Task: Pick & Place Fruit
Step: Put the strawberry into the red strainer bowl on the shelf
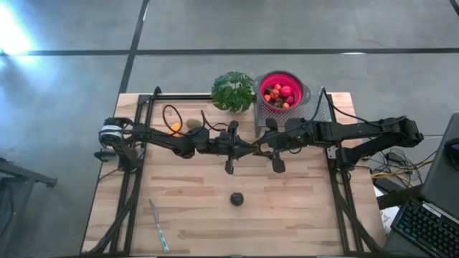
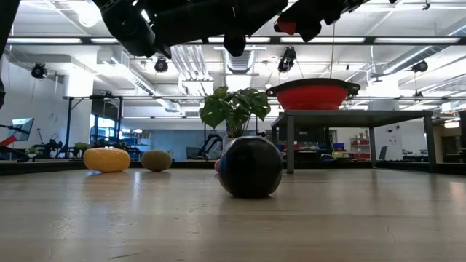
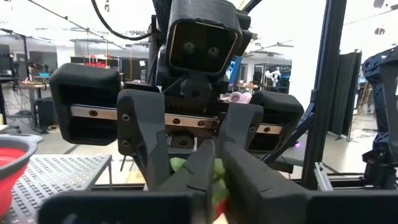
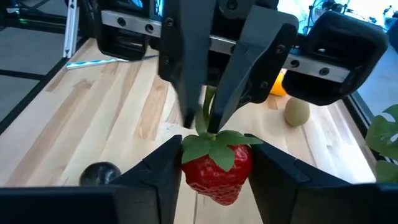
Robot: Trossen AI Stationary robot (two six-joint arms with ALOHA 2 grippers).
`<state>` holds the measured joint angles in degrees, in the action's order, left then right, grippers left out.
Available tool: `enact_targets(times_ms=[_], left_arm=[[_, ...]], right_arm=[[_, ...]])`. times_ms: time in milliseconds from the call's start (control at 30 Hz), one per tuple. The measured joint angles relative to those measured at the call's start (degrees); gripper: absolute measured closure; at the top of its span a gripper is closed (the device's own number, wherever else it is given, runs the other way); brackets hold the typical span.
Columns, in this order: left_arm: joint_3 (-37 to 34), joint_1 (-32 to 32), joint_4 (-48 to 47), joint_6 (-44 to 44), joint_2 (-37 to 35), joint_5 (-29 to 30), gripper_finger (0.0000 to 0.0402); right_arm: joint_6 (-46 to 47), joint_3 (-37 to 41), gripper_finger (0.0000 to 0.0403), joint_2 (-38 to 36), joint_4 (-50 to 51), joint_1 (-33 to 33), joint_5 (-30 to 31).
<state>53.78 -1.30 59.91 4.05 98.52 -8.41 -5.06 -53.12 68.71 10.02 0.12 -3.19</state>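
- So the strawberry [image 4: 217, 169] is a glossy red toy with a green leafy cap and a little stem poking up, and it's hanging in mid-air over the middle of the bench [image 1: 287, 215], not touching the wood.
- The right gripper [image 4: 217, 171] has its fingers clamped on the berry's two sides.
- The left gripper [image 4: 208, 106] meets it head-on with its fingers pinched together on the stem, so both have hold of the one berry.
- Down on the bench closer to the near edge sits a dark round fruit [image 1: 237, 198], all alone.
- Back near the left arm's base there's a yellow-orange piece [image 2: 107, 159] with an olive-brown kiwi [image 2: 156, 160] just beside it.
- The red bowl [image 1: 263, 80] sits up on a grey mesh stand [image 1: 315, 107] at the far edge, holding a heap of small red and orange fruit [image 1: 280, 93].
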Motion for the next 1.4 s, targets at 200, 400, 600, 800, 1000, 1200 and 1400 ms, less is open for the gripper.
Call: enact_targets(times_ms=[200,400,600,800,1000,1200,1400], left_arm=[[0.0,0.02,-0.86,0.07,0.0,-1.57,0.0266],[-0.02,-0.42,-3.89,0.77,-0.65,-1.54,0.0152],[-0.02,-0.5,-8.23,-2.28,-1.51,2.49,0.0105],[-0.02,-0.48,-12.88,-2.08,-1.38,7.44,0.0108],[-0.08,-0.1,-13.94,0.11,-0.93,7.46,0.0108],[-0.11,0.35,-15.0,1.12,-0.92,7.3,0.011],[-0.11,1.03,-15.44,1.14,-0.92,7.25,0.011]], right_arm=[[0.74,0.0,0.0255,-0.03,0.38,0.0,0.19],[2.28,-2.86,0.0241,-0.29,9.18,-0.02,1.08],[4.69,-13.31,0.0258,-0.45,29.53,-0.04,8.23],[6.18,-24.37,0.0241,-0.44,42.69,-2.4,13.76],[4.99,-30.68,0.025,-0.39,46.76,-12.06,13.9],[2.08,-32.08,0.0253,0.61,47.01,-24.65,8.74],[0.3,-31.96,0.0242,4.92,47.21,-35.07,4.22]])
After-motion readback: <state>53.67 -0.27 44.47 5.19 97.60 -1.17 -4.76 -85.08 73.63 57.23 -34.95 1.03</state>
